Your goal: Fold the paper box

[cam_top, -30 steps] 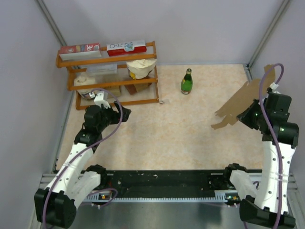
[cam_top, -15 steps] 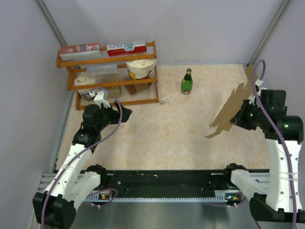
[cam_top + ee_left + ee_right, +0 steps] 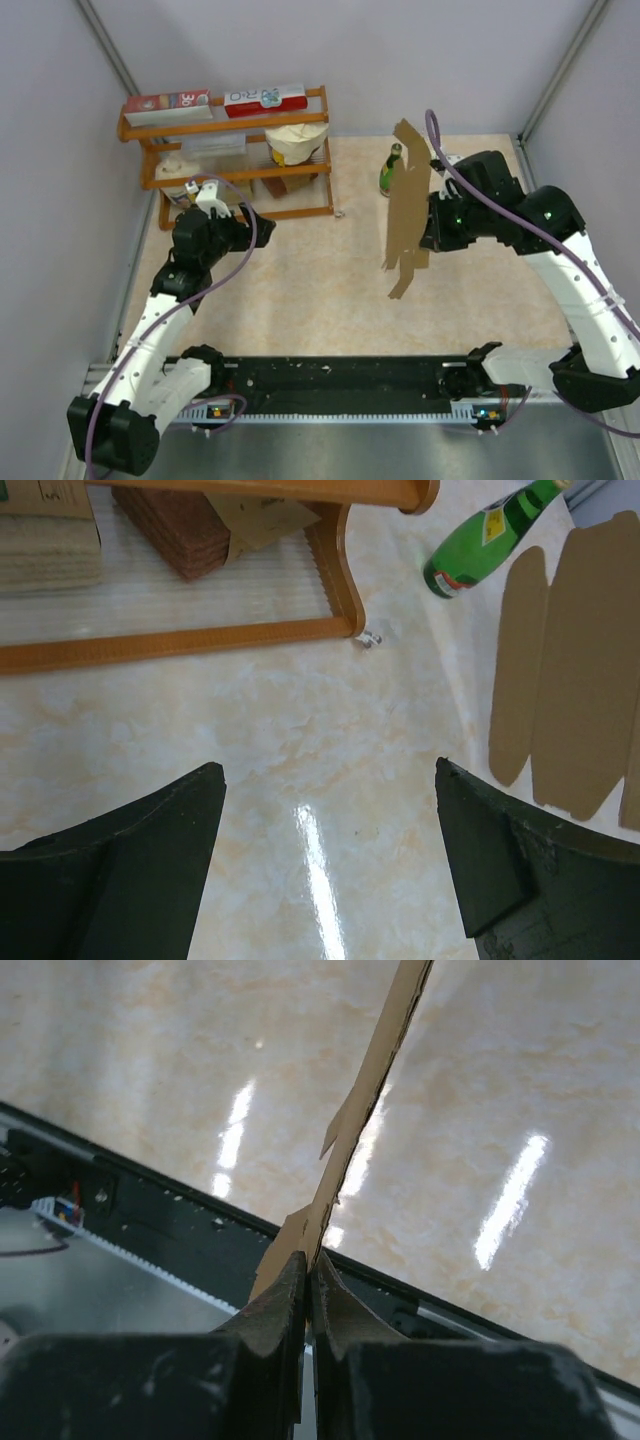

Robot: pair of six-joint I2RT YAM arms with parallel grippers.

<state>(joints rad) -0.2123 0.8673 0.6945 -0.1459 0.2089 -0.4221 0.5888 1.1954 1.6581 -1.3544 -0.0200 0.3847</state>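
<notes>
1. top external: the right gripper (image 3: 428, 232) holds the paper box (image 3: 405, 205), an unfolded flat sheet, upright and nearly edge-on over the middle of the table (image 3: 330, 290), apparently lifted off the surface. the green bottle (image 3: 392, 172) stands just behind it, and the wooden shelf (image 3: 230, 150) is at the back left. the left gripper (image 3: 258, 236) hovers in front of the shelf, well apart from the sheet.
2. left wrist: the left gripper (image 3: 325, 880) has its fingers spread wide with nothing between them. the paper box (image 3: 580, 670) shows its rounded flaps at the right, near the green bottle (image 3: 480, 540).
3. right wrist: the right gripper (image 3: 307, 1270) has its fingers pressed together on one thin edge of the paper box (image 3: 370, 1090).
4. risks: a pinch this narrow may let the sheet swivel or slip out. a swing toward the back could topple the bottle. pressing creases with only one arm on the sheet could bend it off its score lines.
</notes>
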